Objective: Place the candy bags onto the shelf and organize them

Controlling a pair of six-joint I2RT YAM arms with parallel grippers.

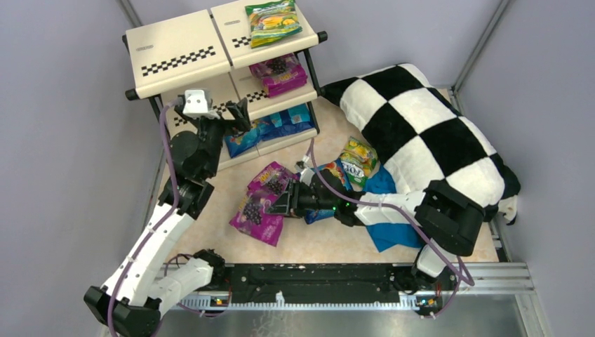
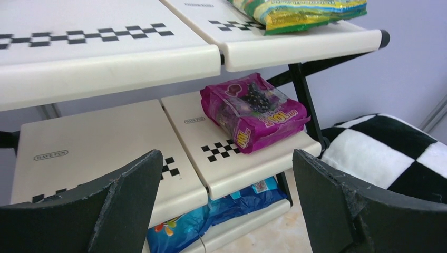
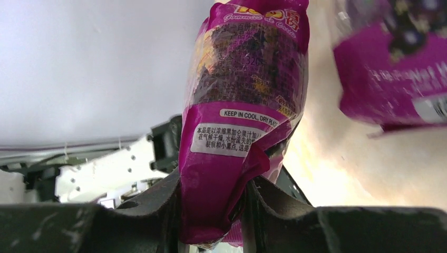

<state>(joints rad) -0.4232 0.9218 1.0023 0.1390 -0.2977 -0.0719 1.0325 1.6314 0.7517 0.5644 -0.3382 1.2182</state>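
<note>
Right gripper [image 3: 213,211]: jaws are pinching one end of a purple bag [image 3: 245,89] held up above the table.
Left gripper [image 2: 226,211]: jaws are standing wide and empty, facing the shelf [image 1: 175,53] at 11 o'clock.
Risk: the end-only pinch on glossy film is likely inviting a slip during the lift. The second purple bag [image 1: 270,179], just beside at 12 o'clock, could be dragged along.
Surface: a beige table [image 1: 316,242] is carrying the loose bags.
Room: pale lilac walls [image 1: 63,140] are closing in, and a checkered pillow [image 1: 421,126] is crowding 2 o'clock.
</note>
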